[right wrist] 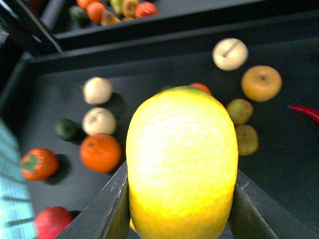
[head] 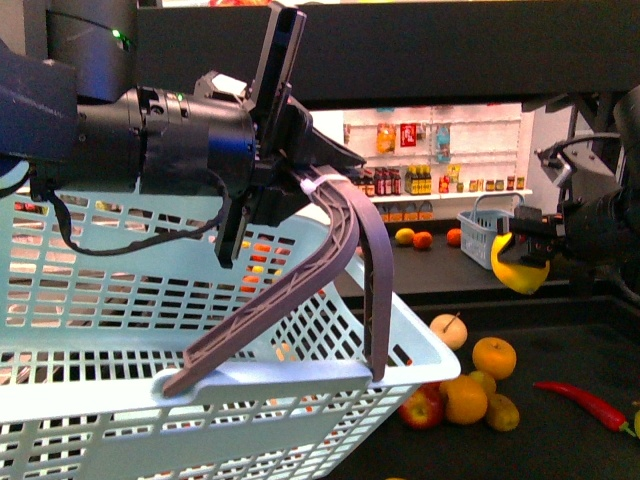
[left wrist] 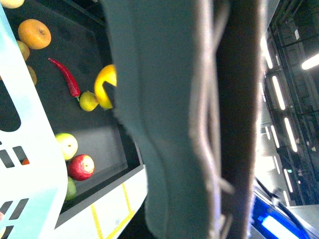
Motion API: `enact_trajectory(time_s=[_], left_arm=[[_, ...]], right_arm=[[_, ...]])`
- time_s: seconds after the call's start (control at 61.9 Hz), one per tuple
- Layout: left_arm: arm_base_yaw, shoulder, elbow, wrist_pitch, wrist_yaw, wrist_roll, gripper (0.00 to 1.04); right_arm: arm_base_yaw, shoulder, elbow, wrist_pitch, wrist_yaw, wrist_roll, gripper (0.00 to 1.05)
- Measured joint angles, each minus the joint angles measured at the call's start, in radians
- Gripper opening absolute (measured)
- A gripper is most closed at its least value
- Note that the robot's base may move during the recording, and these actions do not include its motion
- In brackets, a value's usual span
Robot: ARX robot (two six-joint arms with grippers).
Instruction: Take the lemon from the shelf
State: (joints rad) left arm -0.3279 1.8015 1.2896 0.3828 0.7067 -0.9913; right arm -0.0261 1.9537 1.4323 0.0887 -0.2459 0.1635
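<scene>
At far left my left gripper (head: 312, 182) is closed tight on the grey handle (head: 352, 250) of a pale blue basket (head: 120, 300), which hangs below it and fills the lower left of the front view. In the left wrist view that handle (left wrist: 199, 119) is a close blur across most of the picture. Right of the basket's corner, on the black shelf (head: 560, 330), lies a loose heap of fruit: a red apple (head: 422, 408), an orange (head: 494, 357) and a pale round fruit (head: 449, 330) behind them. Further right, and higher than that heap, is the lemon (head: 520, 268), clamped in my right gripper (head: 528, 252). It sits right at the fingertips, with the arm reaching in from the right edge. It hangs in the air above the tier and touches none of the other fruit. The right wrist view shows it best. There the lemon (right wrist: 182, 164) fills the middle of the picture, bright yellow and dimpled, with one dark finger (right wrist: 107, 209) pressed against one flank and the other finger against the opposite flank, and the shelf (right wrist: 164, 64) with its scattered fruit lies well below. In the left wrist view the lemon (left wrist: 105, 85) peeps out beside the handle. Right of the heap on the tier lies a red chili (head: 585, 403), well apart from the lemon.
</scene>
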Motion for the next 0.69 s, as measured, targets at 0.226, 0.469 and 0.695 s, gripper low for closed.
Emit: enact_trajectory(time_s=[0.226, 0.469, 0.695], left_arm=[[0.0, 0.0, 0.0, 0.0, 0.0, 0.0, 0.07], [0.0, 0.0, 0.0, 0.0, 0.0, 0.0, 0.07], [0.0, 0.0, 0.0, 0.0, 0.0, 0.0, 0.07]], right_arm=[[0.085, -0.171, -0.128, 0.004, -0.148, 0.14, 0.44], [0.195, -0.182, -0.219, 0.032, -0.165, 0.186, 0.44], [0.239, -0.17, -0.233, 0.055, -0.137, 0.189, 0.44]])
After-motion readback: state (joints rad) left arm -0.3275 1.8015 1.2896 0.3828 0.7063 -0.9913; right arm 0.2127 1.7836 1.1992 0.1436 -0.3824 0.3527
